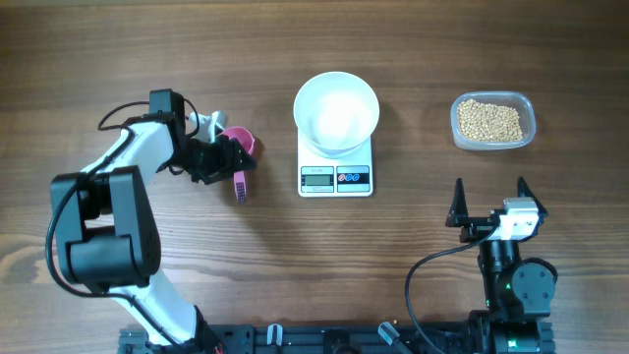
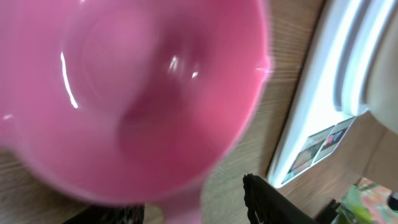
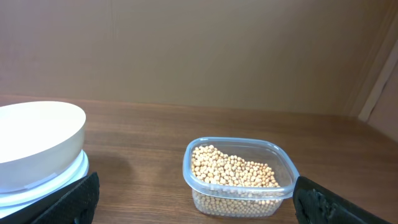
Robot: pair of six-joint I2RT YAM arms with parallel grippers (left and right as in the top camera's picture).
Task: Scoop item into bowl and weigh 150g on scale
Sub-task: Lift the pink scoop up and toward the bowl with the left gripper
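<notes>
The table [image 1: 147, 59] is brown wood with long grain running left to right. Near its middle, toward the far side, a small white square scale [image 1: 336, 178] sits flat on it, display facing the near edge. Well to the right, a clear plastic tub [image 1: 455, 126] of tan beans [image 1: 491, 120] stands on the wood. Left of the scale is a pink scoop [image 1: 243, 146]; whether it rests on the table I cannot tell. A black rail [image 1: 324, 339] lines the near edge.

Overhead looks straight down; both low wrist views share the scale [image 1: 336, 163].
</notes>
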